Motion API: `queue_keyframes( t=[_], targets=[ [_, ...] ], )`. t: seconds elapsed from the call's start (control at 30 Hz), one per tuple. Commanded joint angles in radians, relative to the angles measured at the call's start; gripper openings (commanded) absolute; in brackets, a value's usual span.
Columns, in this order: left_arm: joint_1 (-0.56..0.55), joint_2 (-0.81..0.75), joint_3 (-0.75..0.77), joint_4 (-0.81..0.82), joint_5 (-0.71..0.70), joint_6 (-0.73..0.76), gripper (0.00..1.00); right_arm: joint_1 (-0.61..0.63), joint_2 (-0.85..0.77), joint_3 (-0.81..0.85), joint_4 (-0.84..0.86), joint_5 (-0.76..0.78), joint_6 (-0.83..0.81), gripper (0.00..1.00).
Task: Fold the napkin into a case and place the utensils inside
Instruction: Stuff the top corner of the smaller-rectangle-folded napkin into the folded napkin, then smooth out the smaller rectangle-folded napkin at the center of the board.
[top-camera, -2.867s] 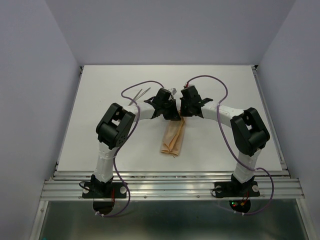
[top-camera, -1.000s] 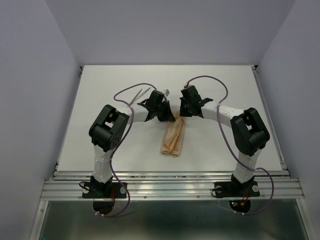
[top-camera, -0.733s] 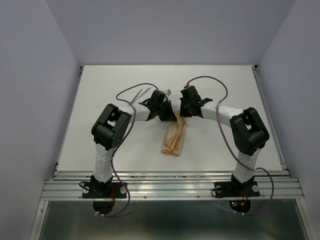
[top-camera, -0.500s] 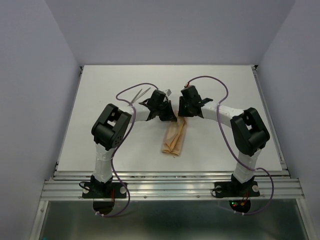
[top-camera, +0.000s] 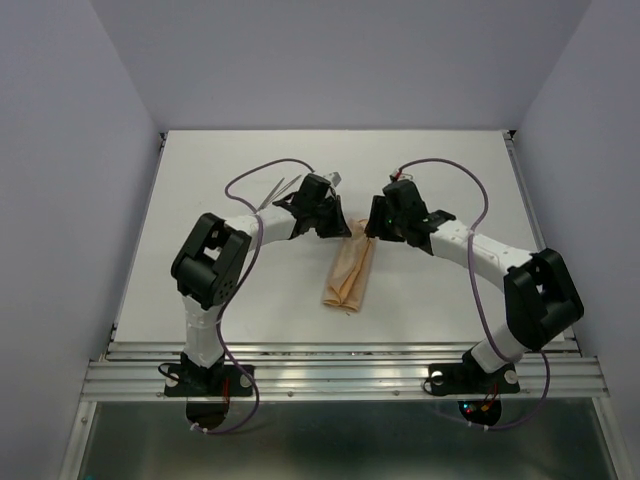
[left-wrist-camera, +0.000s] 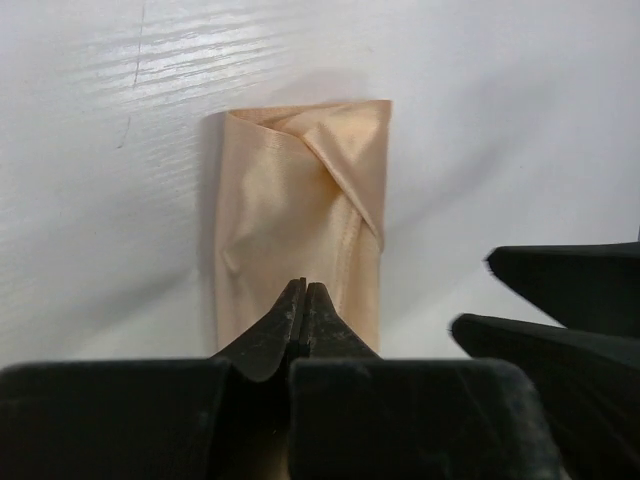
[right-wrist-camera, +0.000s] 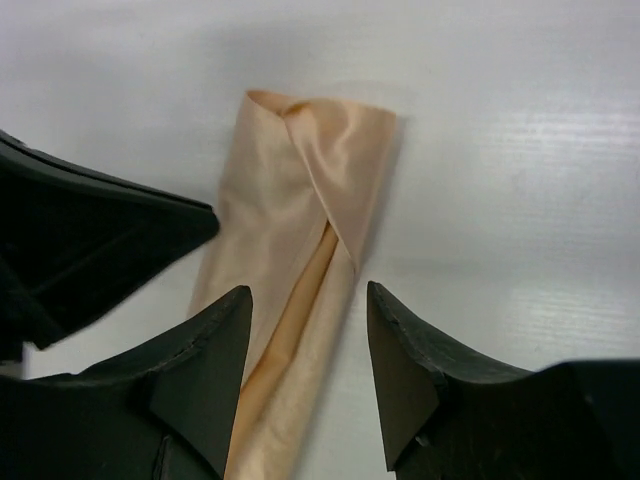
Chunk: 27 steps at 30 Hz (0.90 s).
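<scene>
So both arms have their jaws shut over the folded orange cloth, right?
Not quite. Only the left gripper has its jaws shut. The right gripper has its jaws open over the folded orange cloth, as the right wrist view shows.

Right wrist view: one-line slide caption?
Open right pincer over the folded peach napkin case on the white table.

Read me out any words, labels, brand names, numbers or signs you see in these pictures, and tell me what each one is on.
None: no readable text shows in any view.
The napkin, the utensils and the table bear no legible marking.
</scene>
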Motion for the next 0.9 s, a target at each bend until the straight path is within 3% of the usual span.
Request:
queue_keyframes(
  t=[0.0, 0.13, 0.4, 0.67, 0.87],
  targets=[
    [-0.019, -0.160, 0.003, -0.070, -0.084, 0.059, 0.00, 0.008, -0.080, -0.119, 0.032, -0.076, 0.078, 0.55],
    [-0.044, -0.218, -0.012, -0.151, -0.155, 0.094, 0.05, 0.008, -0.117, -0.219, 0.091, -0.183, 0.136, 0.53],
    [-0.163, -0.274, -0.043, -0.313, -0.389, 0.137, 0.33, 0.008, -0.099, -0.352, 0.237, -0.307, 0.235, 0.52],
    [-0.270, -0.284, -0.049, -0.390, -0.461, 0.189, 0.58, 0.008, -0.056, -0.398, 0.336, -0.347, 0.271, 0.43],
    [-0.321, -0.275, -0.069, -0.410, -0.477, 0.238, 0.59, 0.008, -0.042, -0.426, 0.376, -0.367, 0.302, 0.41]
  ],
)
